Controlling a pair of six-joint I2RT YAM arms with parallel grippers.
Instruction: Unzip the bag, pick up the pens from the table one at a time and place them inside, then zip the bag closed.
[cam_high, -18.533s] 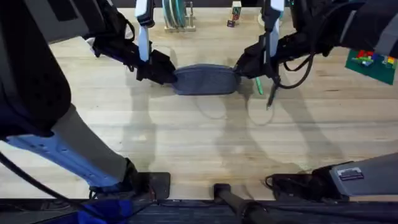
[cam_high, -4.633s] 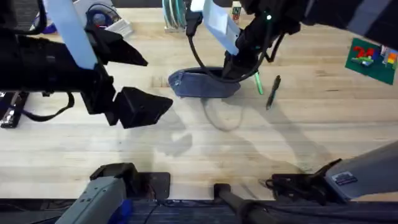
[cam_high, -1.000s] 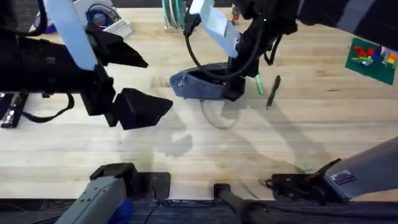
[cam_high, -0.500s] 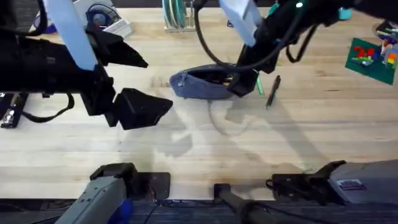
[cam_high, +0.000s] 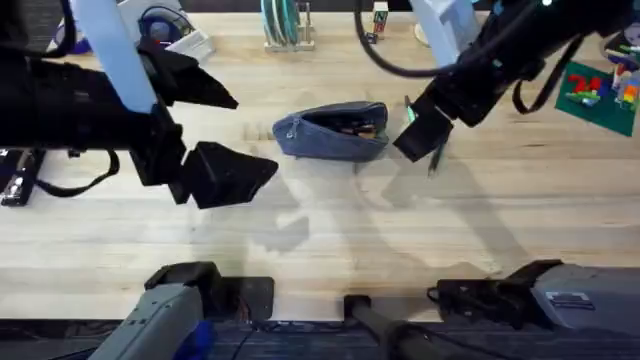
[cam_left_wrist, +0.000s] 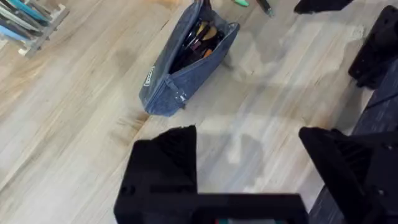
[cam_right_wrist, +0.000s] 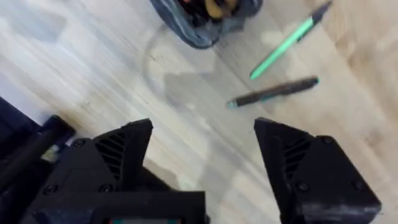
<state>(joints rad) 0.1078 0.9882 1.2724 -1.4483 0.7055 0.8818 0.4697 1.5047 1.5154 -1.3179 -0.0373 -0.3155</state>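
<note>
The blue-grey bag (cam_high: 330, 132) lies on the table (cam_high: 330, 230) with its zipper open and dark and orange contents showing inside (cam_left_wrist: 198, 38). My right gripper (cam_high: 422, 130) hovers open just right of the bag, over the pens. Below it lie the green pen (cam_right_wrist: 285, 41) and the dark pen (cam_right_wrist: 273, 91), side by side and clear of the bag's end (cam_right_wrist: 205, 18). The right gripper's fingers (cam_right_wrist: 118, 155) hold nothing. My left gripper (cam_high: 250, 135) is raised high, left of the bag, open and empty (cam_left_wrist: 249, 168).
A rack with teal items (cam_high: 283, 25) stands at the back centre. A green plate with coloured bricks (cam_high: 598, 92) lies at the far right. Small clutter (cam_high: 172, 32) sits at the back left. Bare wood stretches in front of the bag.
My right gripper has left the bag's right end and swung right, over the pens. The bag has settled flat with its zipper open. The left arm has risen away from the bag and its gripper has opened.
</note>
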